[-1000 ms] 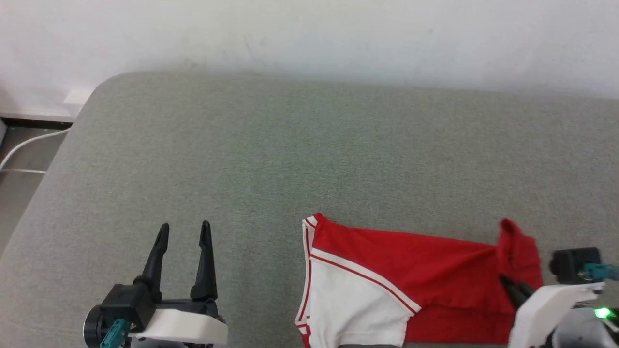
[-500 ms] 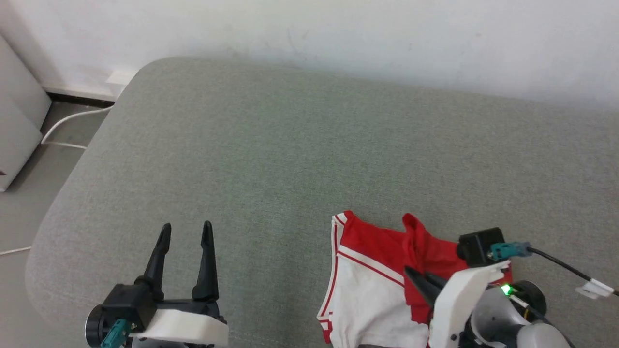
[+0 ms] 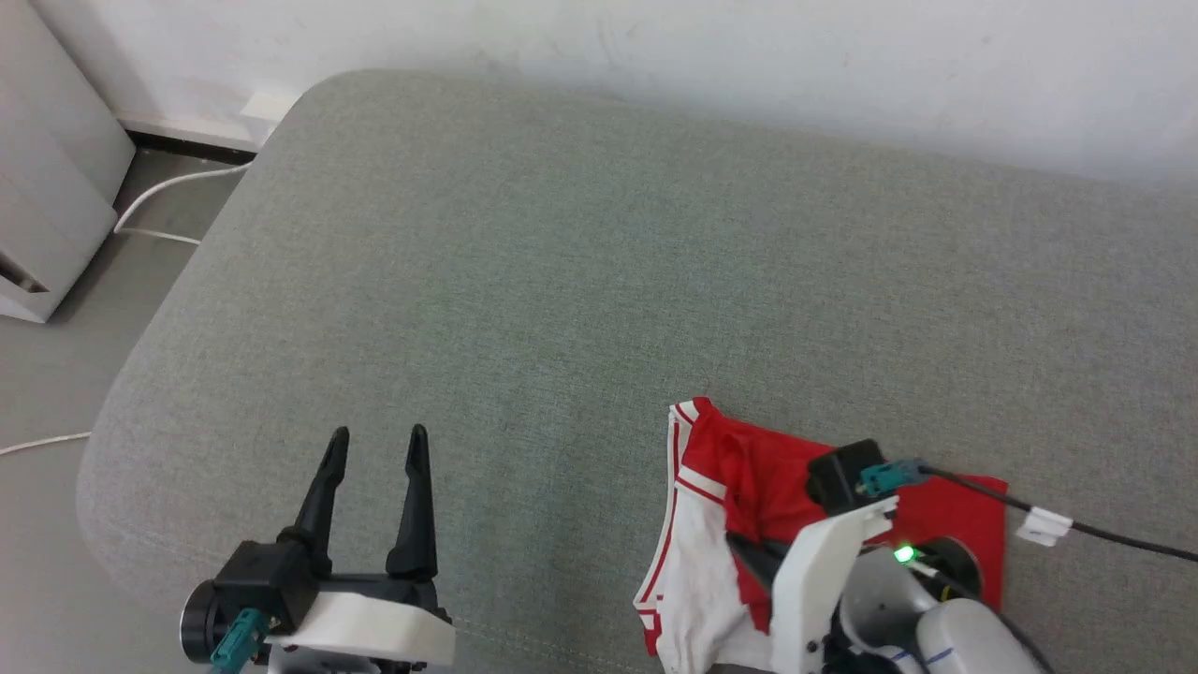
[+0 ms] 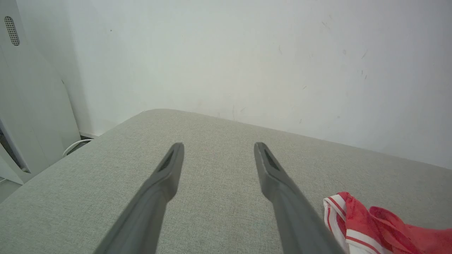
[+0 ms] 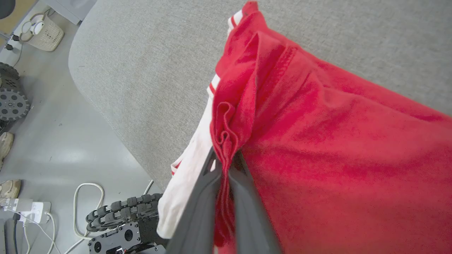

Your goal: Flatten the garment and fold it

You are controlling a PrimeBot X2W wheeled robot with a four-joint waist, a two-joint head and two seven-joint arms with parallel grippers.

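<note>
Right end effector [image 5: 226, 160], clamped shut on a bunched red fold, holds the garment [image 5: 317, 141] at the near edge of the grey padded surface [image 3: 562, 281]; left end effector [image 3: 377, 438] hangs open, well apart. Light and limp, the cloth seems best pinched at hem corners. A second ago the pinch sat at its right end; now it is beside the white sleeve [image 3: 688, 562].
</note>
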